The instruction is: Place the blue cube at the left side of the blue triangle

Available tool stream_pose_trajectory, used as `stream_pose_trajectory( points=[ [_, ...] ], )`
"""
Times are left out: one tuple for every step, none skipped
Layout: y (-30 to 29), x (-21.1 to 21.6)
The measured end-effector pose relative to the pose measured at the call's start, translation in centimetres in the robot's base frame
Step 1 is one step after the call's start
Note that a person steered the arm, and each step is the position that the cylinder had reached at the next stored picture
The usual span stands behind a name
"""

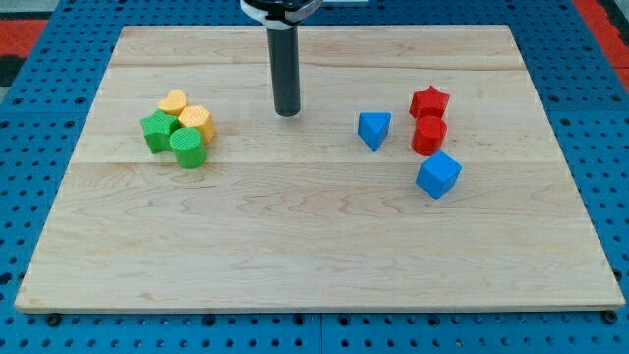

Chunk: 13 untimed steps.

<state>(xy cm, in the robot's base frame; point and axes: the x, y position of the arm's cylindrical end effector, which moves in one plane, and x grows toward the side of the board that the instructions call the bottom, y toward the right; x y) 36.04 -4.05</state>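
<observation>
Blue cube (438,176) is seen at the view's lower right of the blue triangle (373,129), on the wooden desk (314,236). No fingers are fitted; my tip (287,112) is placed left of both, well apart.

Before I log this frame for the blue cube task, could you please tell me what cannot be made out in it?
- Arm above the dark rod: cut off by the camera view's top edge.
- Green star-shaped block: partly covered by the green cylinder block in front.
- Yellow heart-shaped block: its near side is hidden by the yellow block, whose own shape is unclear.
- My tip, blue cube and blue triangle: unobstructed.
</observation>
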Motion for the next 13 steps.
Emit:
stream_pose_trajectory(
  points=[
    [0.5,2.1],
    [4.6,8.6],
    [8.5,12.5],
    [9.8,14.9],
    [12.1,16.7],
    [16.5,16.8],
    [20.4,16.8],
    [20.3,16.2],
    [20.2,15.4],
    [19.4,14.2],
    [18.0,13.1],
    [16.8,12.5],
    [15.7,12.1]
  ],
)
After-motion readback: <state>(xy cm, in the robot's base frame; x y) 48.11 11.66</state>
